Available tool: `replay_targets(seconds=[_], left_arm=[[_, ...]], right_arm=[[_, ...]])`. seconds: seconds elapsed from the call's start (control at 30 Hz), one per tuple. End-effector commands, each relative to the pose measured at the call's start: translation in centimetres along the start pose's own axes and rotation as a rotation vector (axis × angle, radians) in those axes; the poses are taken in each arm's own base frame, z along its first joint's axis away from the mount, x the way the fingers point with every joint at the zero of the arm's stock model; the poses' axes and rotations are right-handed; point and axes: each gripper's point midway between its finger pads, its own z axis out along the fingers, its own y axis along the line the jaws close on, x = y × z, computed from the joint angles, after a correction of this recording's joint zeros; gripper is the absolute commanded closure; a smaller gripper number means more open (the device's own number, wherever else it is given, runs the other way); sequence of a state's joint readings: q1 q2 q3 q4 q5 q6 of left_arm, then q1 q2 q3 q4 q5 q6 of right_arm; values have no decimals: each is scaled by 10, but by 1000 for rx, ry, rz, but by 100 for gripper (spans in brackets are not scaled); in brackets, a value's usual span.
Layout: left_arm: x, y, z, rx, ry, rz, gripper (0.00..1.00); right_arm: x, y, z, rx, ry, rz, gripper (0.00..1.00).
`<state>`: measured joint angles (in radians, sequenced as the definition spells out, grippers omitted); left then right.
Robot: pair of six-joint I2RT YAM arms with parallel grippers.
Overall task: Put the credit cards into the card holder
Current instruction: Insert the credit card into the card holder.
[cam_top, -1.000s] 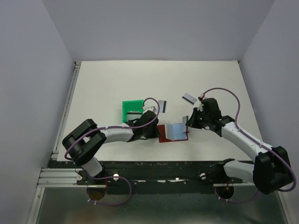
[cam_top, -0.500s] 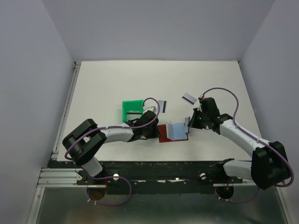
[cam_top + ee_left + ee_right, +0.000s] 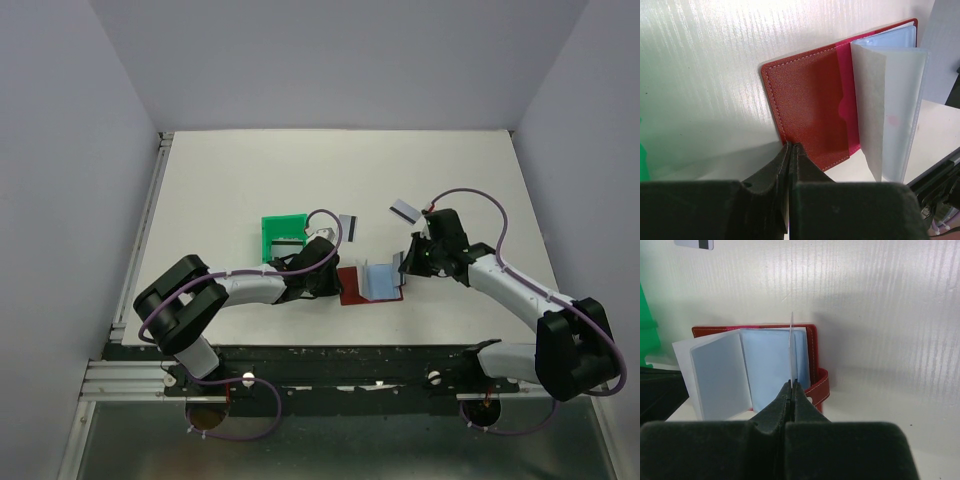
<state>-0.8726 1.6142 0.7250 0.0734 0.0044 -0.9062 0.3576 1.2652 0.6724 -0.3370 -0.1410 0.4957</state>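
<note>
The card holder (image 3: 353, 287) lies open near the table's front, dark red outside with pale blue sleeves (image 3: 765, 365) standing up. My left gripper (image 3: 790, 146) is shut on the near edge of its red cover (image 3: 810, 105); from above it (image 3: 332, 279) sits at the holder's left side. My right gripper (image 3: 791, 383) is shut on a credit card (image 3: 791, 347), seen edge-on and upright over the right-hand sleeves, at the holder's right side (image 3: 403, 267). Two more credit cards lie flat behind, one (image 3: 404, 211) at the right and one (image 3: 347, 224) in the middle.
A green plastic tray (image 3: 281, 229) stands behind my left arm with a card (image 3: 288, 244) on its near part. The holder's red strap (image 3: 821, 387) sticks out at its right side. The table's metal rail (image 3: 140, 240) runs down the left.
My right arm has shifted slightly, bringing the held card a little closer over the holder's right side. The left arm and the holder have stayed put.
</note>
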Motion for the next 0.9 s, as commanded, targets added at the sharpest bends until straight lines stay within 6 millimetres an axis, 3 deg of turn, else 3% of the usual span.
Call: replay_targets(seconds=[0.0, 0.63, 0.87], left_arm=[[21, 23, 5, -76, 65, 17, 89], [23, 25, 7, -83, 71, 15, 89], [21, 24, 5, -81, 66, 15, 89]], right_arm=[[-3, 13, 0, -76, -5, -12, 100], [-3, 30, -4, -176, -17, -3, 100], [-3, 25, -4, -153, -21, -5, 100]])
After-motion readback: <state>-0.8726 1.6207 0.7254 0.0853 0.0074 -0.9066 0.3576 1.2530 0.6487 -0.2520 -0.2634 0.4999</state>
